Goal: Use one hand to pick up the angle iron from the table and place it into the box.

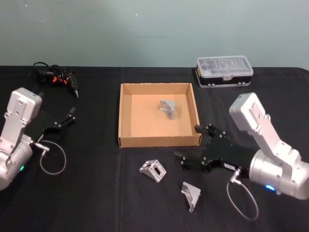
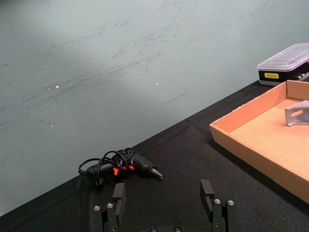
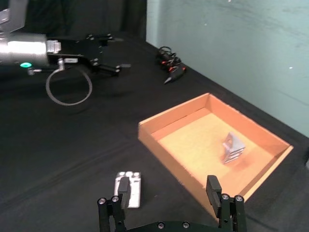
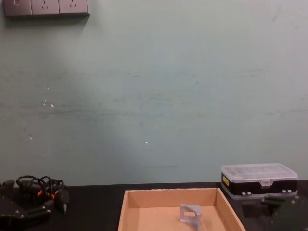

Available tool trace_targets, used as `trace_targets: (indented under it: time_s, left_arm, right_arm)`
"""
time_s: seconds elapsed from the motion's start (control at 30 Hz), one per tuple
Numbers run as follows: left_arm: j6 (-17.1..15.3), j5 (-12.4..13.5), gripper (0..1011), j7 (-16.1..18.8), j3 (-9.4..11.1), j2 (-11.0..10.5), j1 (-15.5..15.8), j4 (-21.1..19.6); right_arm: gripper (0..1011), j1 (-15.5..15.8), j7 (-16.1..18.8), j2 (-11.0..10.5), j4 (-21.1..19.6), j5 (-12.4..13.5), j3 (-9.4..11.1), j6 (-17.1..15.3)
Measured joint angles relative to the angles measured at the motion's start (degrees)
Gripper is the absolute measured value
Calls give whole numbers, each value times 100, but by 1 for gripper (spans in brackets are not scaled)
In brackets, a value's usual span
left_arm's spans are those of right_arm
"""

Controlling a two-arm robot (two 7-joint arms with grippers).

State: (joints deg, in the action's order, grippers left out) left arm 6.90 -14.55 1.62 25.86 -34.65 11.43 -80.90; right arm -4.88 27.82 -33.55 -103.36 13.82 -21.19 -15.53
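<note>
Grey metal angle iron (image 1: 153, 170) lies on the black surface (image 1: 96, 203); we find the right gripper (image 1: 187, 141) fingers spread, empty (left gripper (image 2: 162, 191) likewise).

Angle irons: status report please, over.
Right pincer open, empty, by cardboard box front corner; left pincer open, parked left. One angle iron in box, two on table before it. Nothing blocks nearest one.

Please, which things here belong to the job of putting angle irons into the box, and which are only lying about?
For the job: box, one angle iron inside it, two angle irons on the table, open right gripper beside them.

Just lying about: clear-lidded black case, corded tool at the far left; left gripper, open, parked left.
</note>
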Motion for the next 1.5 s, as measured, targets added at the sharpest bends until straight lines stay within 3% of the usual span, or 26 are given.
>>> trace_targets:
  time_s: [0.47, 0.87, 1.5]
  left_arm:
    - [0, 0, 1011, 0, 0, 0, 0, 0]
    - [0, 0, 1011, 0, 0, 0, 0, 0]
    - [0, 0, 1011, 0, 0, 0, 0, 0]
  right_arm:
    - [1003, 551, 10, -404, -308, 280, 61, 46]
    - [1003, 678, 101, -636, -373, 384, -58, 1]
    - [1003, 739, -77, -665, -340, 304, -186, -282]
